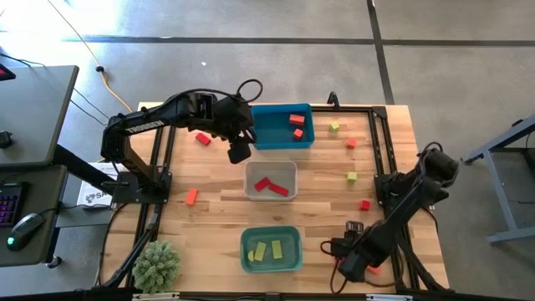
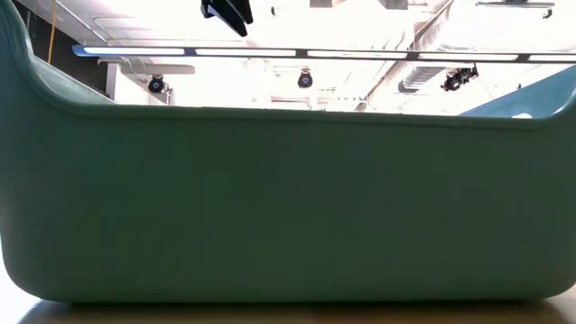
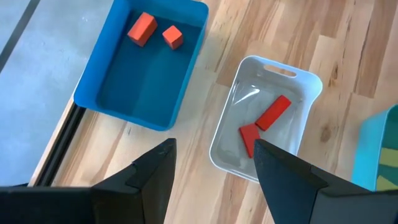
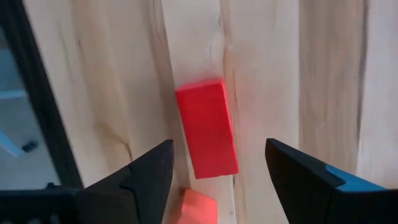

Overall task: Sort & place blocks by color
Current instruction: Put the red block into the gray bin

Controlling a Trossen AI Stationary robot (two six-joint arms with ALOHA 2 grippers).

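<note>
My left gripper [image 1: 238, 152] [image 3: 214, 149] is open and holds nothing. It hovers between the blue bin [image 1: 282, 127] and the clear-grey bin [image 1: 270, 180]. The blue bin [image 3: 140, 68] holds two orange blocks [image 3: 155, 32]. Two red blocks [image 3: 264, 121] lie in the clear-grey bin [image 3: 308, 81]. My right gripper [image 1: 351, 266] [image 4: 219, 146] is open near the table's near right corner. Its fingers stand on either side of a red bar [image 4: 206, 127] lying flat on the wood, with a gap on each side. An orange block [image 4: 199, 208] lies just beside the bar.
The teal bin [image 1: 270, 248] [image 2: 288, 198] holds yellow-green blocks [image 1: 267, 249]. Loose blocks lie on the wood: red [image 1: 202, 139], orange [image 1: 191, 196], yellow-green [image 1: 333, 126] [image 1: 352, 176], red [image 1: 351, 143] [image 1: 364, 204]. A green spiky plant [image 1: 156, 265] sits at the near left corner.
</note>
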